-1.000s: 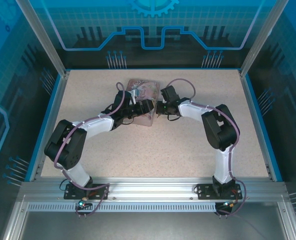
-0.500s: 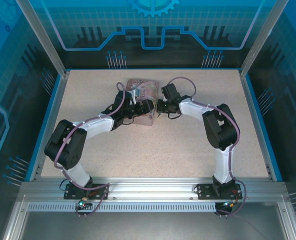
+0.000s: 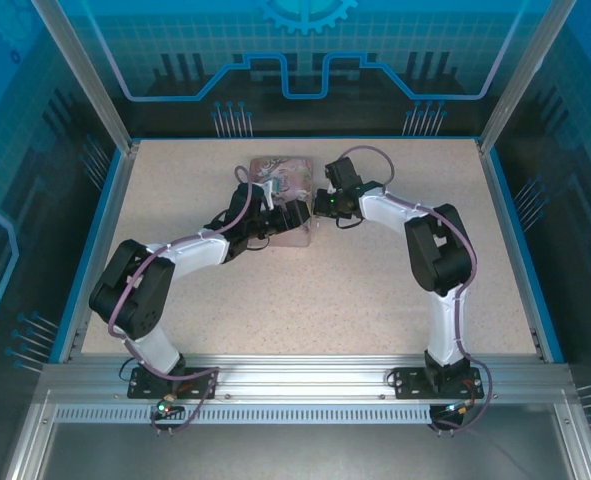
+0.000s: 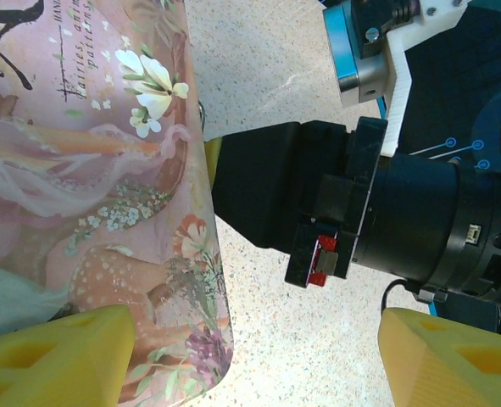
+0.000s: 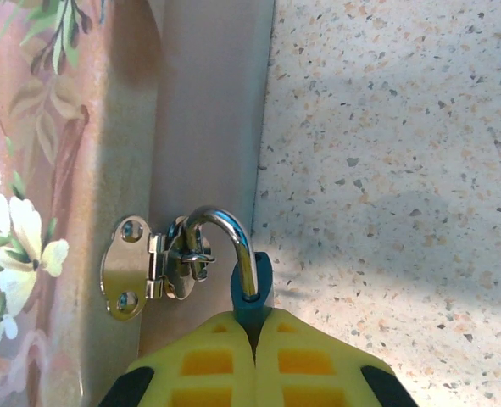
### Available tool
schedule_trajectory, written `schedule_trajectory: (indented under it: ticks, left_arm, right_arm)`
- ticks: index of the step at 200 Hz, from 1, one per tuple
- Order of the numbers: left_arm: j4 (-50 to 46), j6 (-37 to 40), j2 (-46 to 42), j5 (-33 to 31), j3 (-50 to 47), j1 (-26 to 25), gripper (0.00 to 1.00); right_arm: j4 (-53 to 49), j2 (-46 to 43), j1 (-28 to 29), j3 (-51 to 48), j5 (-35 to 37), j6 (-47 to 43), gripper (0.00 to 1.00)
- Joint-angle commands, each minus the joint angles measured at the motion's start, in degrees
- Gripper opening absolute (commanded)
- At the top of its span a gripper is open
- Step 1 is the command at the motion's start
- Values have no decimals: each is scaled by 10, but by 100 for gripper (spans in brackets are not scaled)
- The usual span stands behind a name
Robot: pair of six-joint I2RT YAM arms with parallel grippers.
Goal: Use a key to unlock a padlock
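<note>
Tugging sideways looks like the main hazard: the right gripper (image 5: pixel 254 343) has its yellow pads pressed together on the teal body of the padlock (image 5: pixel 253 292), and the silvery shackle (image 5: pixel 226 222) is threaded through the hasp (image 5: pixel 148 267) on the side wall of the pink tin (image 5: pixel 47 127); a pull away from that wall would likely drag the light tin across the table (image 5: pixel 386 127) rather than free the lock; a twist could bend the thin hasp, or let the small body slip out of the pinch, since only a narrow part of it seems to be caught; the keyhole end is hidden between the pads, so I cannot tell whether the key is in it, and a turn made blind might jam; the left gripper (image 4: pixel 254 356) has its fingers wide apart, one over the tin's lid near a corner and the other out over the table, clamped on nothing that I can see, so the tin may be only loosely steadied, if at all; the padlock sits right at the tips of the right claw, its body gripped and poking out just beyond them, close against the tin's wall, the shackle arching from it to the hasp; the left claw hangs near, facing the right wrist's black housing
</note>
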Motion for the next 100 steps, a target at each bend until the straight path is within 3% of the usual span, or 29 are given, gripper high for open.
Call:
schedule_trajectory:
  ticks: [1, 71, 100]
  left_arm:
    - [-111, -19, 24, 6, -43, -8, 77]
    - [-110, -20, 22, 4, -54, -9, 77]
    - [-108, -21, 23, 4, -57, -9, 77]
  right_arm:
    - [43, 9, -31, 34, 35, 2, 2]
    - [130, 21, -48, 37, -45, 10, 2]
    - [202, 18, -67, 9, -96, 55, 2]
